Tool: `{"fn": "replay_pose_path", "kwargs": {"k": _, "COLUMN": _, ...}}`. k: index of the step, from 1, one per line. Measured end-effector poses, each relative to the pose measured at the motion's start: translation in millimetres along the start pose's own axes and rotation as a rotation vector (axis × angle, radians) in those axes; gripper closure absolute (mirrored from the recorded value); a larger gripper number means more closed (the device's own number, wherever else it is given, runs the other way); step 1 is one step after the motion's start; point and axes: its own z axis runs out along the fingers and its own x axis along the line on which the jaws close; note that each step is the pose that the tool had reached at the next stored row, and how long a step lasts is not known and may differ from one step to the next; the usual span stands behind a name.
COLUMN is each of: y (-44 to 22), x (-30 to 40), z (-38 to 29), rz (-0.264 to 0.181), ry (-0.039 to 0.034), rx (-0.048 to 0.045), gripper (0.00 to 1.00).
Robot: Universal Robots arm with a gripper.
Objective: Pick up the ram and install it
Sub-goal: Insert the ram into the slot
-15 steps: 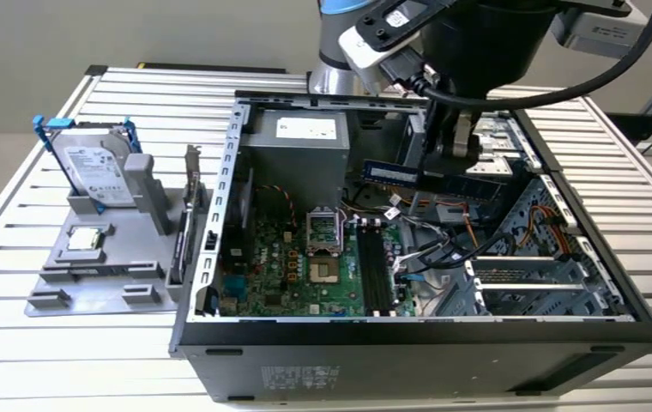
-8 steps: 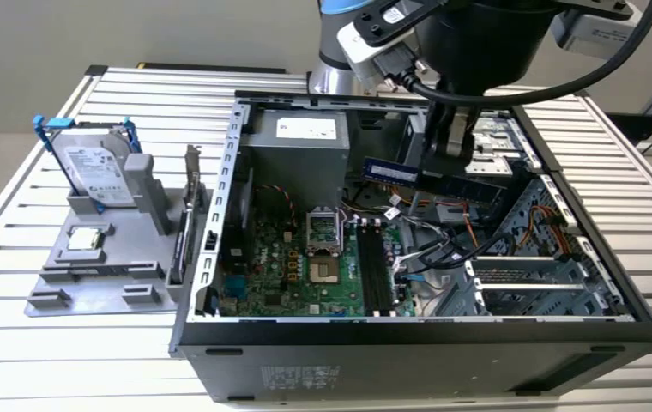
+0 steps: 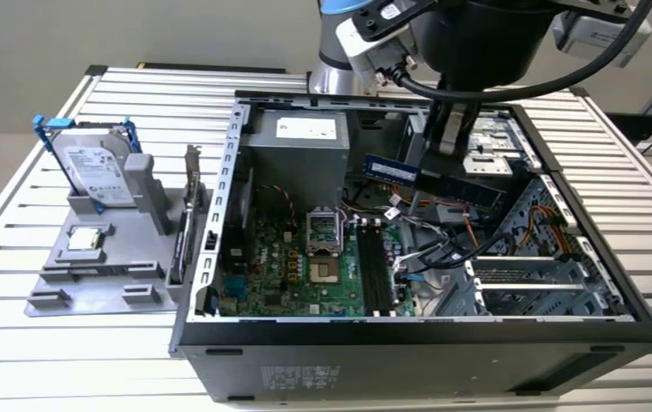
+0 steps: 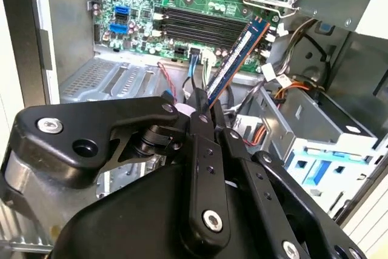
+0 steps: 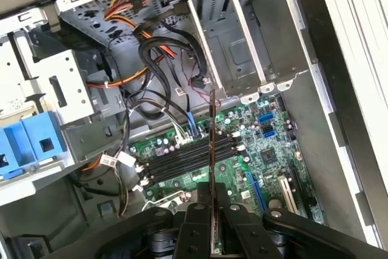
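My gripper (image 3: 444, 161) is shut on the ram (image 3: 429, 178), a long dark stick with a row of chips. It holds the stick level in the air over the open computer case (image 3: 206, 249), toward the exterior view's right. In the second wrist view the ram (image 4: 239, 59) sticks out past the black fingers (image 4: 201, 119) at a slant, above the black memory slots (image 4: 200, 25). In the first wrist view the ram (image 5: 212, 144) appears edge-on as a thin line rising from the gripper (image 5: 212, 201), crossing over the slots (image 5: 182, 163). On the green motherboard the slots (image 3: 374, 266) lie below the stick.
The processor socket (image 3: 323, 227) sits beside the slots and the power supply (image 3: 298, 142) behind them. Loose cables (image 3: 441, 249) and a metal drive cage (image 3: 532, 266) fill the case's right. On the exterior view's left, a grey holder (image 3: 63, 287) carries a hard drive (image 3: 97, 172), a processor chip (image 3: 86, 239) and a bracketed card (image 3: 195, 215).
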Motion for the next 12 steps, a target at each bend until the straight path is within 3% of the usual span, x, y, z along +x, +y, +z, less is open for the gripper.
{"fn": "replay_pose_path", "kwargs": {"k": 12, "y": 0.0, "x": 0.0, "z": 0.0, "rz": 0.118, "ry": -0.0019, "rx": 0.0014, "gripper": 1.0}}
